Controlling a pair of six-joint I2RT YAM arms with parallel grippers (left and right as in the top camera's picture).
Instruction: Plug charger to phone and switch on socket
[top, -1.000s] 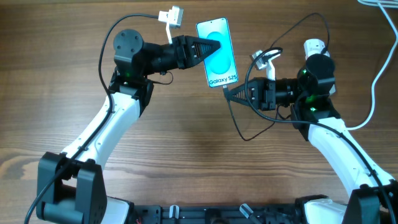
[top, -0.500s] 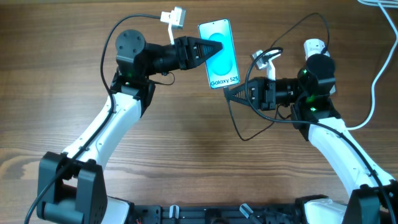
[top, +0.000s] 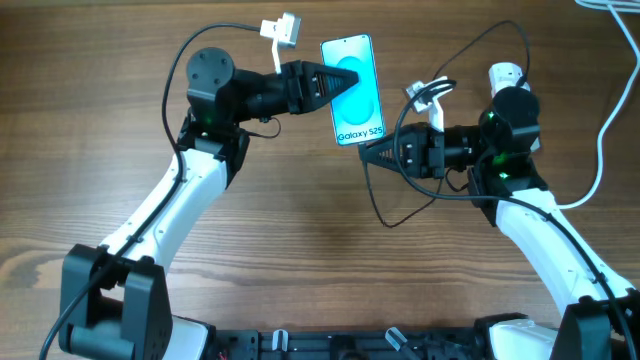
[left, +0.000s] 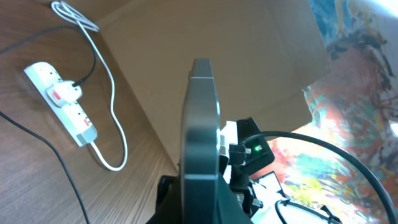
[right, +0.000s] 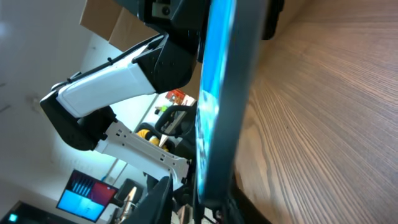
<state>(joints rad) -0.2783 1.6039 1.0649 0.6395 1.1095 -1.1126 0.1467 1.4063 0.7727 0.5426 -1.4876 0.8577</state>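
Left jaws grip the phone (top: 361, 108) by its long edge, in the upper middle of the overhead view. The cyan screen faces up and the end that reads "Galaxy S25" points toward the lower frame. In the left wrist view the phone (left: 200, 130) shows edge-on, rising from the bottom centre between those jaws.

Right jaws are just beside the phone's lower end, right of centre overhead. They are opening at the end of the charger (top: 385, 221), whose thin black cable drops from under the tip in a loop over the counter (top: 300, 250) and curves back up toward the right arm (top: 545, 235). The plug tip is too small to make out, so I cannot tell whether it is in the port. The right wrist view has the phone (right: 219, 87) very close, as a bright strip down the middle of the frame.

The socket (left: 61, 98) lies at the upper left of the left wrist view, with a black cable plugged into it. Its thick white lead (left: 114, 109) curls away to the right. The switch position cannot be read.
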